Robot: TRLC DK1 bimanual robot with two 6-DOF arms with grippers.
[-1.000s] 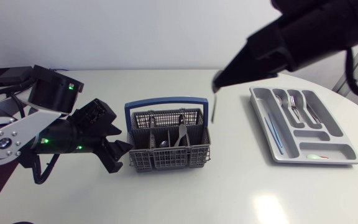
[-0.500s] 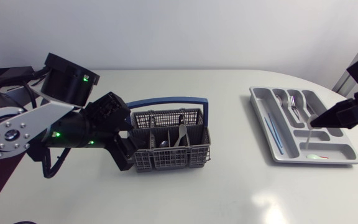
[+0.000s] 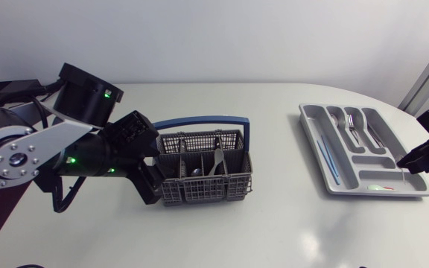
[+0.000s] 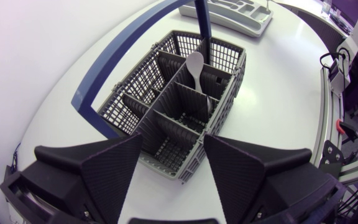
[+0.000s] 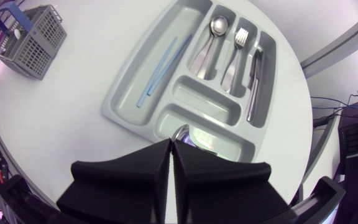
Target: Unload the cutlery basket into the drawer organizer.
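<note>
The grey mesh cutlery basket [image 3: 199, 179] with a blue handle [image 3: 199, 120] stands left of the table's middle and holds several utensils, among them a white spoon [image 4: 195, 65]. My left gripper [image 3: 151, 186] is at the basket's left end, open, its fingers apart just before the basket's [image 4: 135, 93] end wall. The grey drawer organizer [image 3: 311, 141] lies at the right. My right gripper [image 3: 404, 161] hangs over its near right corner, shut on a silver spoon [image 5: 181, 132] whose bowl shows just past the fingertips of the right gripper [image 5: 171, 143].
The organizer [image 5: 120, 106] holds blue sticks [image 5: 160, 65] in its long side slot, then a spoon [image 5: 215, 28], forks [image 5: 236, 46] and a knife [image 5: 253, 81]. A small utensil [image 3: 378, 187] lies in its near cross slot. Bare white table lies between basket and organizer.
My right arm swung from high up just right of the basket over to the organizer's near right corner, carrying the utensil and dropping lower. My left gripper shifted closer to the basket's end, then held still.
</note>
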